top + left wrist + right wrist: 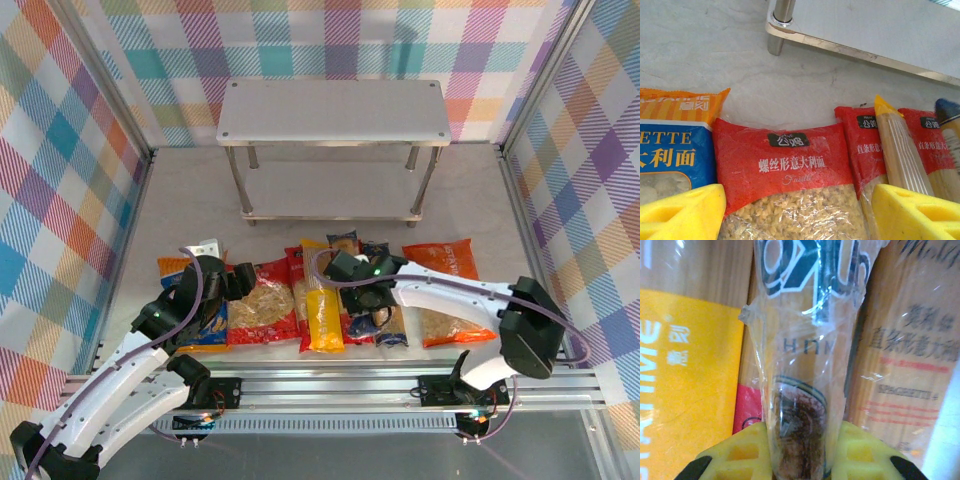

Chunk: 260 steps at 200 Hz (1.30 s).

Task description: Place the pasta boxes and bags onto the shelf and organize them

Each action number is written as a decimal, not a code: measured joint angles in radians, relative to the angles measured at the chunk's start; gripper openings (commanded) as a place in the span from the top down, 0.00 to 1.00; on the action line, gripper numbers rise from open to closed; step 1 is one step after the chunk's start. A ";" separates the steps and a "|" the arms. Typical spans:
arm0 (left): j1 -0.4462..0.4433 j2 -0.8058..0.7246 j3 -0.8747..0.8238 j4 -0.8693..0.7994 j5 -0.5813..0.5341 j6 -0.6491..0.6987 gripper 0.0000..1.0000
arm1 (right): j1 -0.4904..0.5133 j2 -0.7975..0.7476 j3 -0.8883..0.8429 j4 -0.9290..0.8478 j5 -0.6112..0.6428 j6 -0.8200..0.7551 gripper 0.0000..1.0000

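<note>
The right gripper (800,456) is clenched on a clear-fronted pack (805,365), its yellow fingers (735,457) pressing the crinkled film from both sides near one dark-printed end. Just to the left of this gripper lies the yellow pack (685,390), with a sliver of a red pack below it. To the right is a second clear-fronted pack (905,365) with red lettering over the spaghetti. Whether the held pack is off the worktop cannot be told.

From the top camera, the right gripper (330,265) sits over the middle of the row of packs. The gripped pack (343,243) points ahead of it toward the shelf (330,110), and the orange bag (445,290) lies flat to its right.

The left gripper (797,215) is released, its yellow fingers (680,212) spread wide. Between and ahead of them lies the red bag (790,165), flat on the worktop (790,80). The blue-and-orange bag (670,145) is to its left, touching its edge. To its right a red spaghetti pack (862,145), the yellow pack (897,145) and another red pack (930,145) lie side by side. Farther ahead of this gripper stand a metal leg (780,20) and the lower board of the shelf (865,30), apart from the packs. From above, the left gripper (238,282) hangs over the left end of the row.
</note>
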<state>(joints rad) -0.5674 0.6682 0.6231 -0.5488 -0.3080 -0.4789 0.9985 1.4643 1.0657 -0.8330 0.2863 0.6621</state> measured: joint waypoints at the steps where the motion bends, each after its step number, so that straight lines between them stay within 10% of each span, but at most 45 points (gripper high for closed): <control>1: 0.000 0.000 0.000 0.000 0.000 0.000 0.23 | -0.002 -0.002 0.002 -0.001 0.000 -0.002 1.00; 125: 0.000 0.024 0.000 0.000 0.003 0.001 0.23 | -0.465 0.258 0.404 0.018 0.005 -0.341 1.00; 260: 0.000 0.038 0.000 -0.002 0.003 0.012 0.23 | -0.558 0.491 0.563 0.120 0.074 -0.462 1.00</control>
<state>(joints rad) -0.5674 0.7063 0.6231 -0.5507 -0.3050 -0.4671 0.4408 1.9549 1.6291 -0.7132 0.3603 0.1997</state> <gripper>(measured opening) 0.766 0.219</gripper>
